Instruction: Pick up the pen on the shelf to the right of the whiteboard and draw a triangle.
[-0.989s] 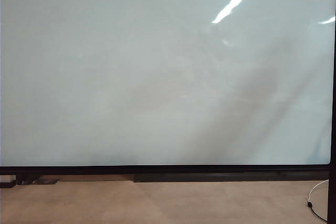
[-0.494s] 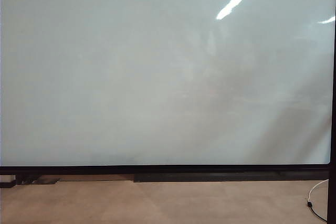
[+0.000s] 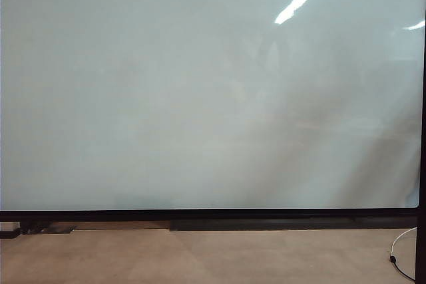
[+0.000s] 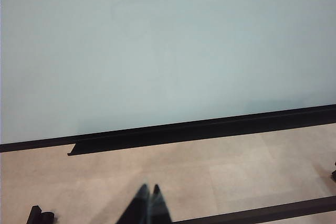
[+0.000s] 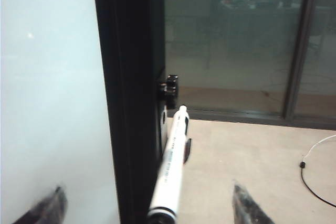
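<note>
Right gripper (image 5: pixel 146 203) spread wide, fingertips either side of the pen (image 5: pixel 170 169), not yet touching; pen propped in a holder against the black frame at the right edge of the whiteboard (image 5: pixel 47 87), pictured blank with no triangle drawn. Left gripper (image 4: pixel 147 203) parked low before the board above the floor (image 4: pixel 210 171), fingertips together, holding nothing. Probably light, stiff and smooth-barrelled, so best pinched mid-barrel, square across, to stop slipping or swivelling.

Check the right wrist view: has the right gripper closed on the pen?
No. The right gripper stands wide open, its fingertips well apart on either side of the pen.
</note>
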Robot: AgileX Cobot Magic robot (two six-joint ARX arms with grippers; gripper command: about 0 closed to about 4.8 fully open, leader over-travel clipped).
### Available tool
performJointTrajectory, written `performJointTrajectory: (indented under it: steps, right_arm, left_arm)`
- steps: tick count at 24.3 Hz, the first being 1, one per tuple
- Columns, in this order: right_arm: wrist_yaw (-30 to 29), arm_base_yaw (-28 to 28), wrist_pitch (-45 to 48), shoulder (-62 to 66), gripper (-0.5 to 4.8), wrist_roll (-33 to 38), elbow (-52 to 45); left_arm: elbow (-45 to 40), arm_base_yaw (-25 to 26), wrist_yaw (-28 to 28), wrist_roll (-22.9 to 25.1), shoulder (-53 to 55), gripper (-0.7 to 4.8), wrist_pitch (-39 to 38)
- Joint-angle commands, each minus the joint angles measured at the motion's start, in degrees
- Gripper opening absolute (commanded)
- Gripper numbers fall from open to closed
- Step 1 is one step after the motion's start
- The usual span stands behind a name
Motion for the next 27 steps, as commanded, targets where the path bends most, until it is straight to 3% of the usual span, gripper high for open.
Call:
performJointTrajectory:
  steps: [1, 15, 18, 27]
  right_arm:
    - [-1.2, 0.8, 0.9, 1.8, 4.01, -0.8, 2.4]
    - [0.7, 2.6, 0.8, 9.0, 3.98, -2.2, 10.2]
    - [1.1, 2.6, 0.7, 9.1, 3.64, -2.2, 10.8]
    - [4.5, 4.2, 0.6, 10.9, 3.64, 0.0, 11.2]
  left_arm:
    - [0.2, 0.0, 0.0, 0.0, 0.0, -0.05, 0.6]
    - [0.2, 0.0, 0.0, 0.0, 0.0, -0.05, 0.6]
    - [0.2, 0.0, 0.0, 0.0, 0.0, -0.05, 0.6]
    - [0.2, 0.0, 0.0, 0.0, 0.0, -0.05, 0.6]
